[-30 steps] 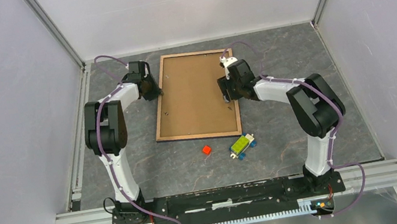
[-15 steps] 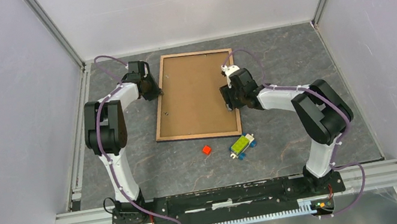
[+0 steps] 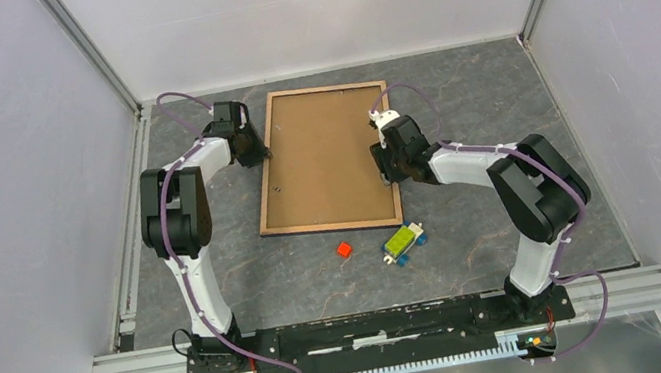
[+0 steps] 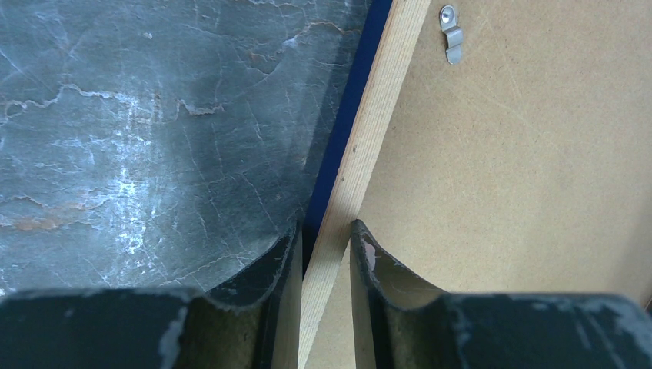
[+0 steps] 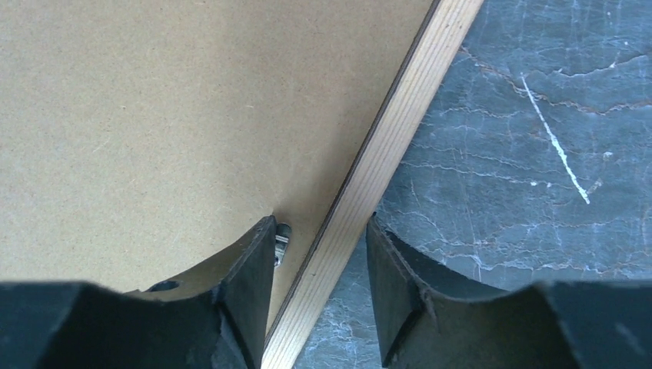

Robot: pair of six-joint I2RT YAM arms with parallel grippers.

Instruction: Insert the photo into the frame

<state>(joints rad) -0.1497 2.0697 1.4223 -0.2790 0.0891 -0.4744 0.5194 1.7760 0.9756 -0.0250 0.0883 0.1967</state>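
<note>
On the table point(image 3: 475, 101), towards its far side, the frame point(image 3: 327, 157) is laid back-up; its left rail is clamped by the left pincer point(image 4: 326, 225), while its right rail is straddled by the spread right pincer point(image 5: 321, 223)

Dark grey marbled table point(image 3: 493, 88), big frame point(image 3: 333, 228) lying flat, back side up, small red block point(image 3: 344, 249) and green toy point(image 3: 404, 241) near its front edge

- The left gripper point(image 4: 324, 231) is extended toward the far left corner and pinched onto the frame point(image 4: 364, 131).
- The right gripper point(image 5: 319, 223) is held low mid-counter, jaws parted.
</note>
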